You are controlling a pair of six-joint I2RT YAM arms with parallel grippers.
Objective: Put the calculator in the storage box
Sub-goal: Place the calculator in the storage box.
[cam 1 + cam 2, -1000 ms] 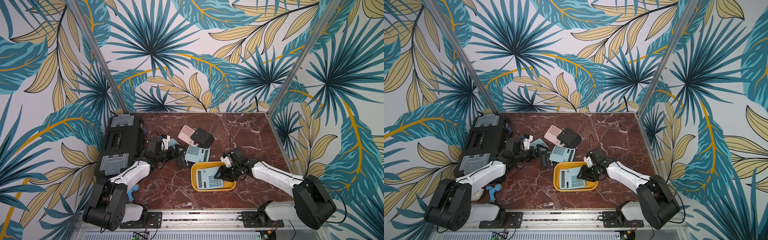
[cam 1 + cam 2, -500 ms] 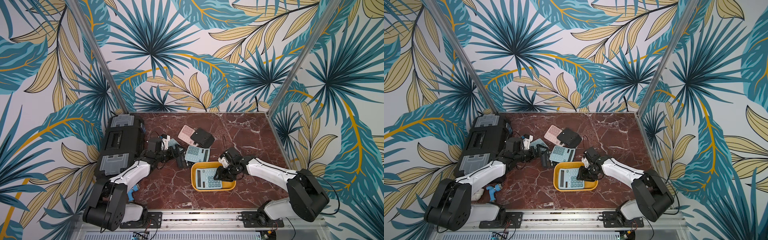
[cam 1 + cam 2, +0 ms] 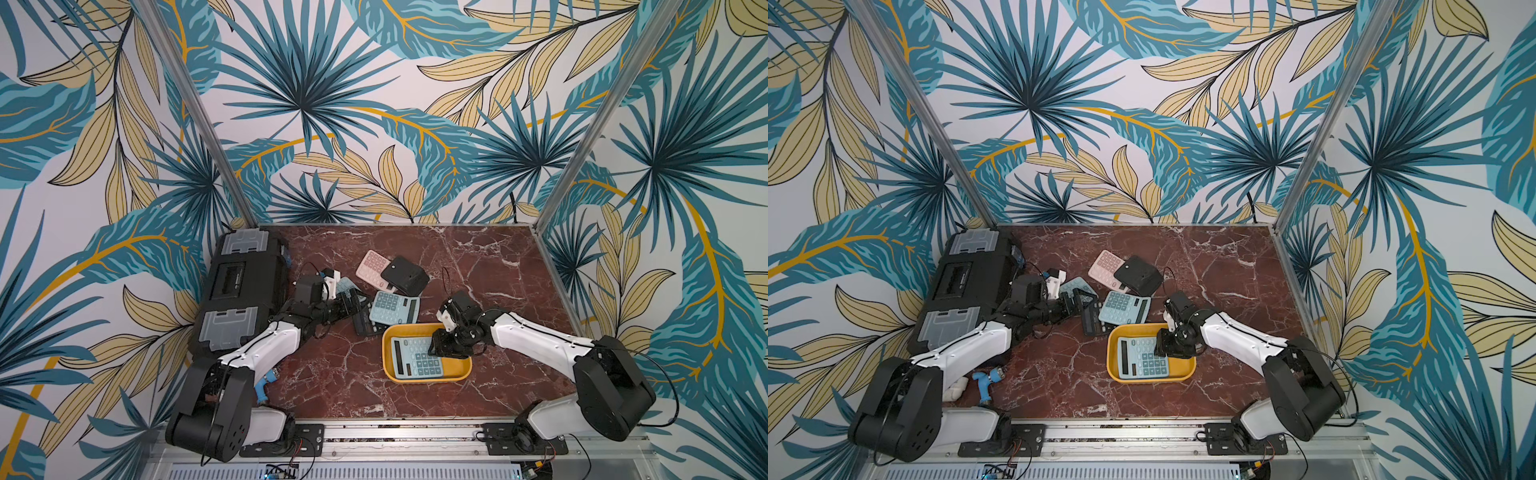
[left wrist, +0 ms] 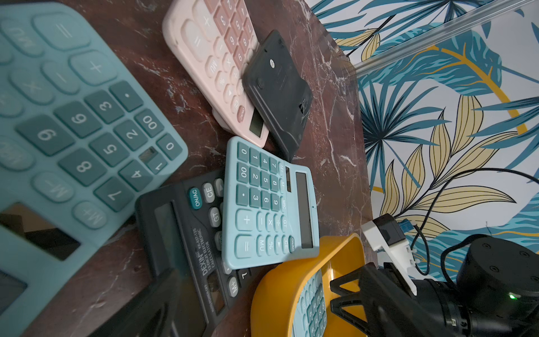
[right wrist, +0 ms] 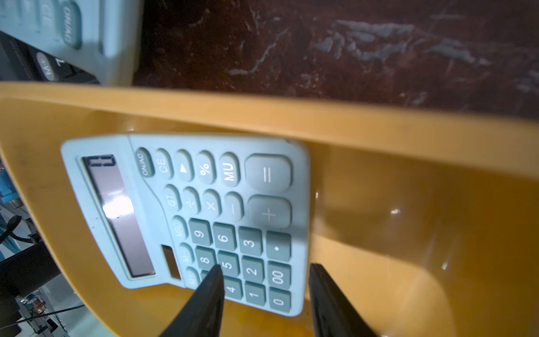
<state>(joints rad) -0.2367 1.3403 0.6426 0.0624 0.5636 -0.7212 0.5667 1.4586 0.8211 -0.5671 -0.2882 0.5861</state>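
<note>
Yellow plastic walls of the storage box [image 3: 457,369] frame the pale blue calculator [image 3: 413,359], which lies face up inside it on the red marble table [image 3: 490,266]. The right gripper [image 5: 265,267] hangs over the calculator's number-key end, its fingers [image 5: 208,294] parted and clasping nothing. Beside the black toolbox [image 3: 245,291], the left gripper [image 3: 354,306] stands spread wide above a loose heap of calculators [image 3: 392,307], with no hold visible.

The marble table [image 3: 478,266] bears a toolbox [image 3: 245,291], storage box [image 3: 457,370] (calculator [image 3: 415,359] inside) and loose calculators [image 3: 392,307].
</note>
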